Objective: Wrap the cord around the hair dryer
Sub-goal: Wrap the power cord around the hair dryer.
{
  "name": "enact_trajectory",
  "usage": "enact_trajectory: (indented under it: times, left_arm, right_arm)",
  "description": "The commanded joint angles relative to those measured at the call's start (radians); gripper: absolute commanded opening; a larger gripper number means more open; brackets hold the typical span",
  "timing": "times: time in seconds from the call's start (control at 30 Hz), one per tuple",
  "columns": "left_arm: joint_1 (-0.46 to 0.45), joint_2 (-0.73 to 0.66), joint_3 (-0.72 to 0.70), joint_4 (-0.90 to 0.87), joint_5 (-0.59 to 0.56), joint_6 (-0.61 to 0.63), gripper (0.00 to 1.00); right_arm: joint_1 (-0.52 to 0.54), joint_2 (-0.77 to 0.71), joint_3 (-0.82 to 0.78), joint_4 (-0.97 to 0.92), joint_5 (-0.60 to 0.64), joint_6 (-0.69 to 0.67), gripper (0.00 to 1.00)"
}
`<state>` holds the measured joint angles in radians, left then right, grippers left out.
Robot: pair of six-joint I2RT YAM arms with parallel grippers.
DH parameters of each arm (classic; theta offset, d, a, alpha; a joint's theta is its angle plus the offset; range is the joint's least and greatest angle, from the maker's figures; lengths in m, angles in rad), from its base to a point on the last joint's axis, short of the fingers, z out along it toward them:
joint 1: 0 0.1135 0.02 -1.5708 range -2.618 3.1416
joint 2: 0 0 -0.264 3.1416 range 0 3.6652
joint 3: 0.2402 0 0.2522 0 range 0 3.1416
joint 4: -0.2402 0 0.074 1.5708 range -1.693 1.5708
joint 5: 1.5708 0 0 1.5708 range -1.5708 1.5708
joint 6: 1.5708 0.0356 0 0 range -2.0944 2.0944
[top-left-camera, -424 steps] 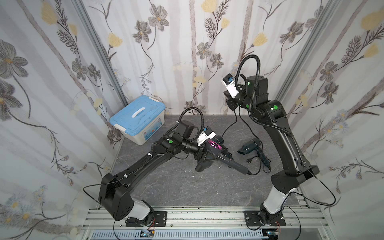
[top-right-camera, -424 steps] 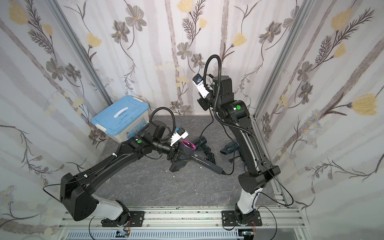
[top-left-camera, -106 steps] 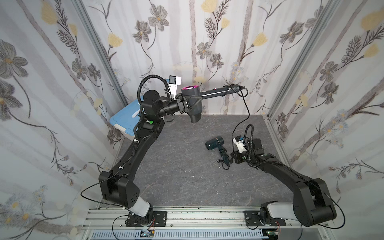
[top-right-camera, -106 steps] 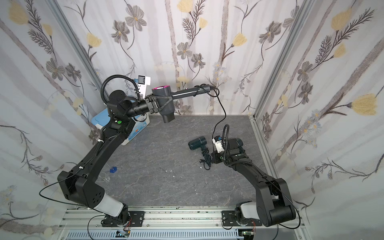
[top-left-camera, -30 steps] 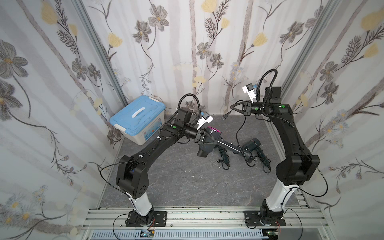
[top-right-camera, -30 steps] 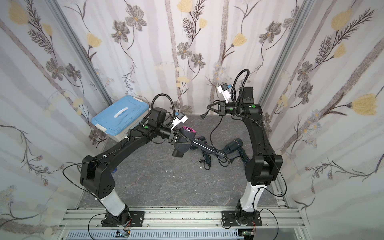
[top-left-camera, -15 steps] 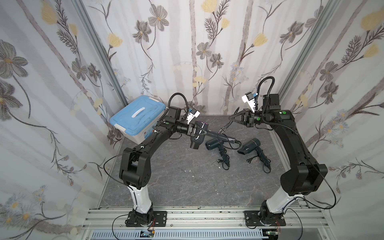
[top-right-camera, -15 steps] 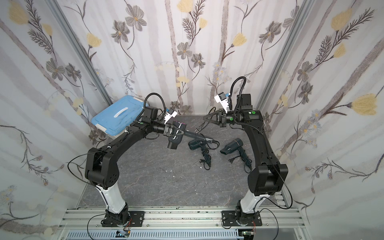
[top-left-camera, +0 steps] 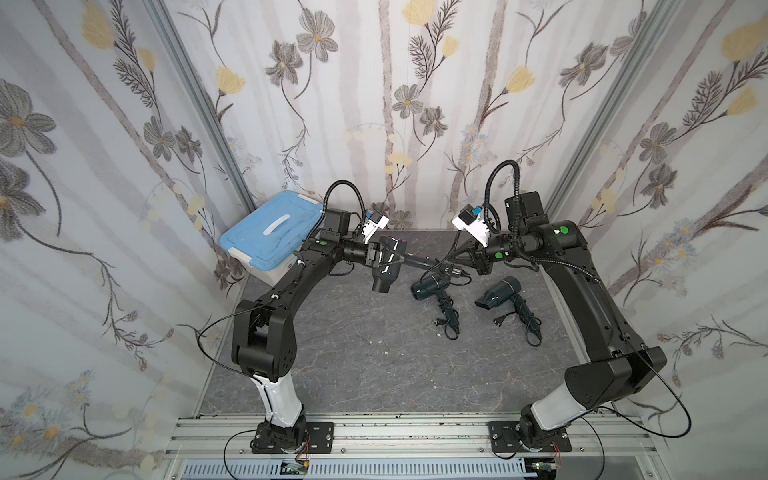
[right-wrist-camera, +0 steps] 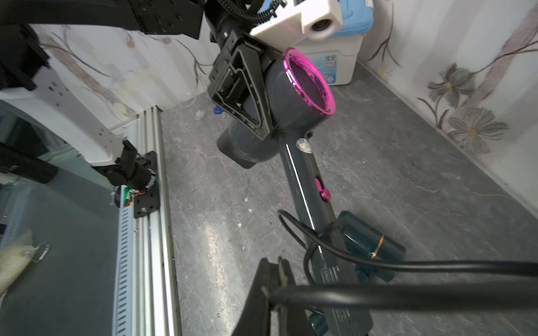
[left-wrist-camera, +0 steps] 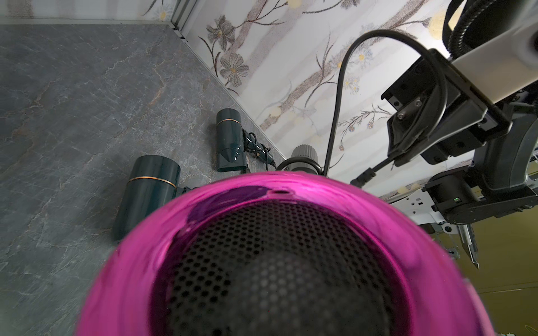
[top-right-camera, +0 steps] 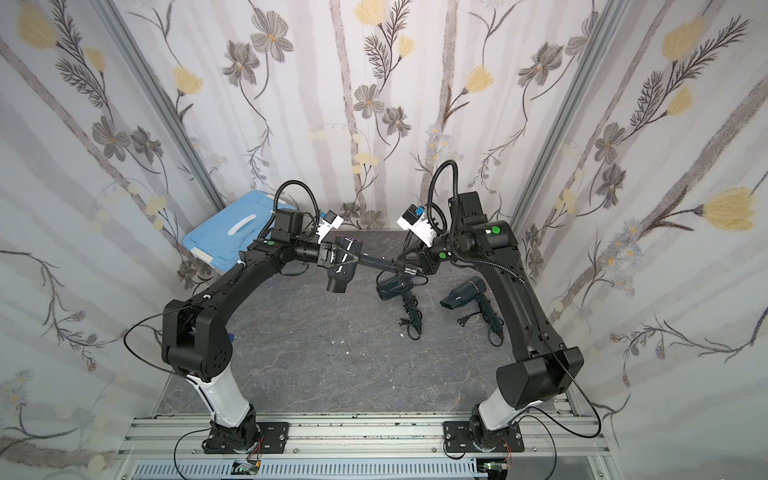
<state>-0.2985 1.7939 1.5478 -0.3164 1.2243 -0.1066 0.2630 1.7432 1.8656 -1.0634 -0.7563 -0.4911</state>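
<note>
Left hand (top-left-camera: pixel 390 258) clamps the dryer (top-left-camera: pixel 385 277) above the table (top-left-camera: pixel 374 353), handle (right-wrist-camera: pixel 305 186) toward the right hand (top-left-camera: pixel 459 259). Right hand is closed on the cord (right-wrist-camera: pixel 393 298) near the handle's end.

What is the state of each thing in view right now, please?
Pink dryer: held in the air.
Left jaws: clamped on the pink dryer's body.
Right jaws: shut on the cord.
Cord: slack, looped near the handle end.
Middle teal dryer: lying down, its lead bundled.
Right teal dryer: lying down, its lead bundled.
Box: lid shut.
</note>
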Motion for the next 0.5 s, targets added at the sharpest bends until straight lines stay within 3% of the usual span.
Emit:
enact_trajectory:
  times: [0.0, 0.33, 0.47]
  left_arm:
    - [0.0, -0.015, 0.0, 0.011, 0.041, 0.032, 0.0]
    - [-0.017, -0.028, 0.003, -0.039, 0.046, 0.069, 0.0]
    - [-0.017, -0.032, 0.006, -0.064, 0.03, 0.093, 0.0]
  right_arm:
    - [0.03, -0.011, 0.054, 0.005, 0.218, -0.061, 0.0]
    - [0.184, -0.032, 0.012, 0.103, 0.756, -0.16, 0.0]
    - [0.2, -0.066, 0.0, 0.161, 0.873, -0.197, 0.0]
